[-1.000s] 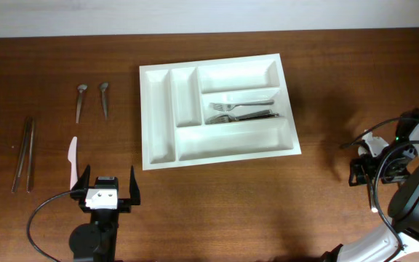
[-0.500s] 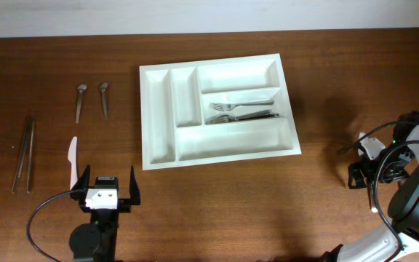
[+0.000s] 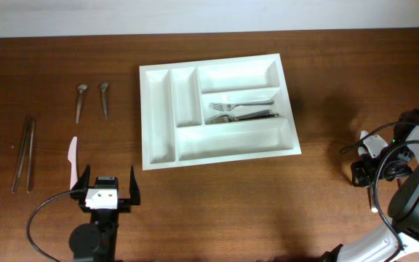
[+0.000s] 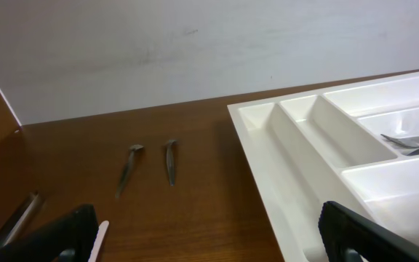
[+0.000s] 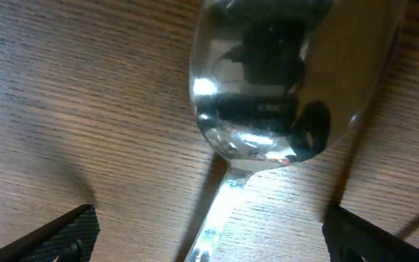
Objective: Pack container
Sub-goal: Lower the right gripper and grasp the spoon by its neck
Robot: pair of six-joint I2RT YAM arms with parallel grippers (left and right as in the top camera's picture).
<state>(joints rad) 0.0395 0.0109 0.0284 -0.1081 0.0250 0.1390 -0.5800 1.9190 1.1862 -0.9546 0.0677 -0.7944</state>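
Container (image 3: 224,140) held forks (image 3: 242,110) in middle crosswise compartment; left gripper (image 3: 108,178) jaws apart, empty; right gripper (image 5: 209,236) jaws apart above spoon (image 5: 268,80).

Container (image 3: 145,120): plain white, no pattern. Table (image 3: 268,211): dark reddish-brown, fine wood grain. Forks (image 3: 242,110): silver. Two small utensils (image 3: 81,102): dull grey metal. Pair of long thin sticks (image 3: 23,154): dark grey. Knife (image 3: 72,161): pale pinkish white. Spoon (image 5: 282,80): mirror-bright silver, dark reflections. Wall (image 4: 195,51): off-white.
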